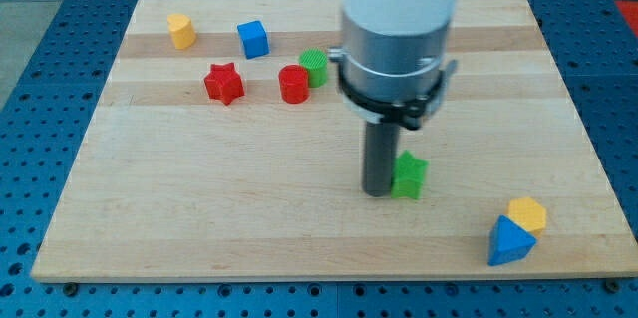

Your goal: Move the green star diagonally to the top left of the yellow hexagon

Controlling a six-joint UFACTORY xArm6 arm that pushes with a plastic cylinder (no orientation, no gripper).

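Observation:
The green star (pixel 409 175) lies on the wooden board right of centre, toward the view's bottom. My tip (pixel 377 192) rests right against the star's left side. The yellow hexagon (pixel 527 214) sits at the view's bottom right, touching a blue triangle (pixel 510 242) just below and left of it. The star is left of and a little above the hexagon, with a clear gap between them.
A red star (pixel 224 83), a red cylinder (pixel 293 85) and a green cylinder (pixel 314 65) stand in the upper middle. A blue cube (pixel 253 39) and a yellow block (pixel 180 31) sit near the top left. The arm's wide body (pixel 399 29) hides part of the board's top.

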